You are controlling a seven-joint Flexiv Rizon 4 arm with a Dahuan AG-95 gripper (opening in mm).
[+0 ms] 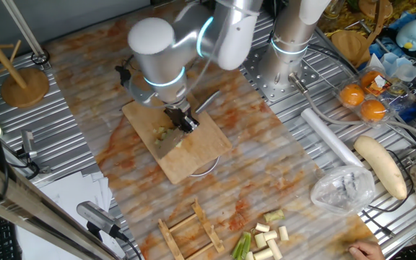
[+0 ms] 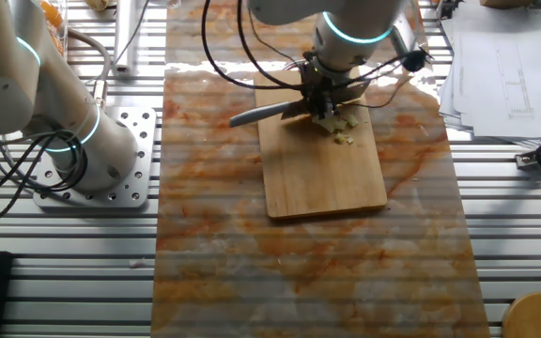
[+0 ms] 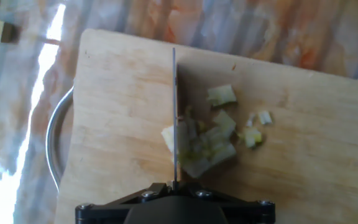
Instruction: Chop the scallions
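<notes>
Hand view shows the gripper point(image 3: 174, 186) clenched on a knife point(image 3: 174, 118), cutting the scallions point(image 3: 207, 146) mid cutting board point(image 3: 123, 112). Loose bits could roll toward the board's edge.

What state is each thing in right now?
Scallions on the board: partly chopped, a few bits scattered.
Knife: blade edge down in the scallions.
Cutting board: flat on the table, with a curved metal handle at one end.
Spare scallion pieces: still whole, off the board.
Pincer: holding the knife.
</notes>
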